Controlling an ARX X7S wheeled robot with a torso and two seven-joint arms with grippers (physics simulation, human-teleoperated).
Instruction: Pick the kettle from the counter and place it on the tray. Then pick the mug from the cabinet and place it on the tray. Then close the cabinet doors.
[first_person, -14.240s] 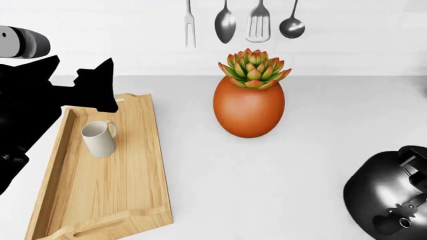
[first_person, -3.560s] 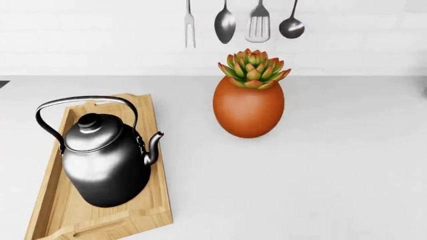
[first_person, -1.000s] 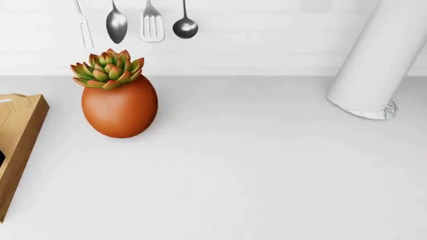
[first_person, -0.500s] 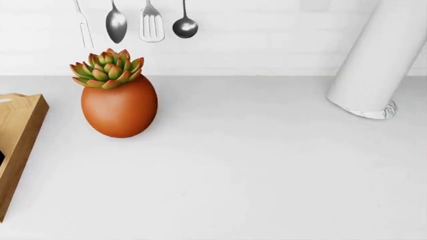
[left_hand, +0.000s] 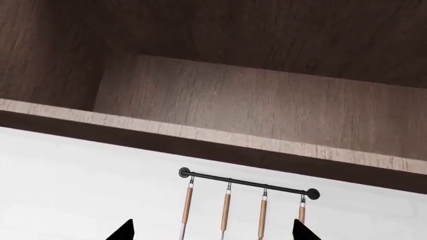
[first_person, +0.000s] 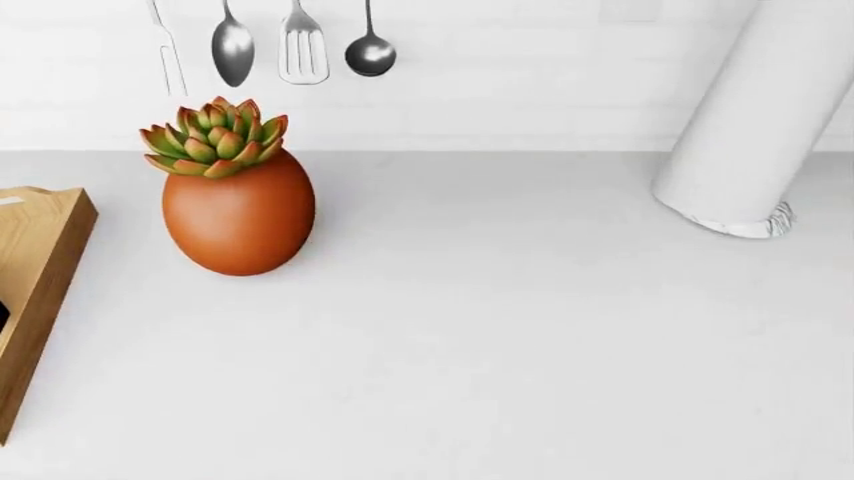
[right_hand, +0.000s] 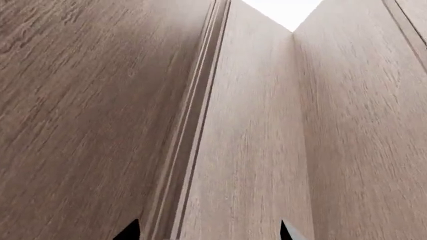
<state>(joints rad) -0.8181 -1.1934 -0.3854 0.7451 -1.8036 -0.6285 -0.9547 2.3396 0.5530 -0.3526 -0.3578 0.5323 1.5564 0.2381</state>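
The head view shows the white counter (first_person: 507, 340) and one corner of the wooden tray (first_person: 40, 240) at the far left. A dark sliver sits at the frame's edge over the tray, too small to identify. The kettle and the mug are out of view. My left gripper (left_hand: 212, 235) is open; it faces the dark wooden cabinet (left_hand: 253, 105), whose visible recess holds nothing. My right gripper (right_hand: 207, 235) is open, close in front of light wooden cabinet panels (right_hand: 253, 150) with a grooved edge (right_hand: 193, 125).
An orange egg-shaped pot with a succulent (first_person: 238, 215) stands on the counter near the tray. Utensils (first_person: 300, 50) hang from a black rail (left_hand: 247, 183) on the white wall. A white slanted cylinder (first_person: 747, 120) rises at the back right.
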